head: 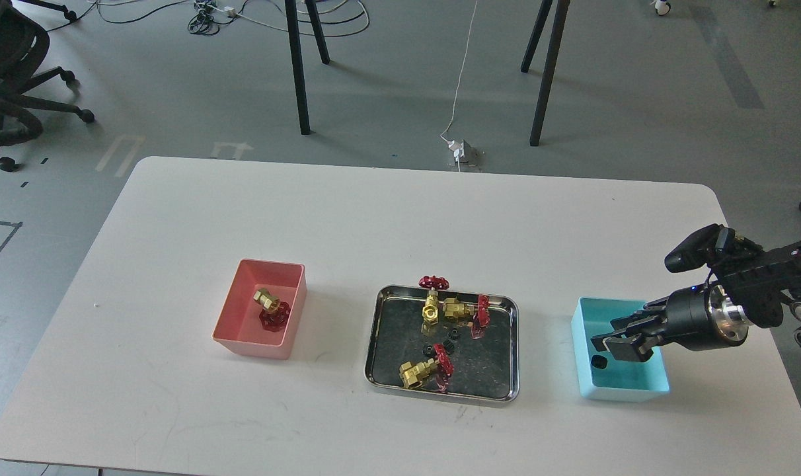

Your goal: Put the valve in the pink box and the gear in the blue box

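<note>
A black gear (599, 361) lies on the floor of the blue box (638, 391), near its left wall. My right gripper (613, 342) hangs over that box, just right of and above the gear, with its fingers apart and nothing between them. Three more gears (449, 344) lie in the steel tray (513, 350) among three brass valves with red handwheels (432, 305). A fourth valve (271, 308) lies in the pink box (242, 344) at the left. My left gripper is out of view.
The tray stands between the two boxes on the white table (374, 218). The blue box sits near the table's right edge. Beyond the table are black stand legs (299, 73), cables and an office chair (10, 86) on the floor.
</note>
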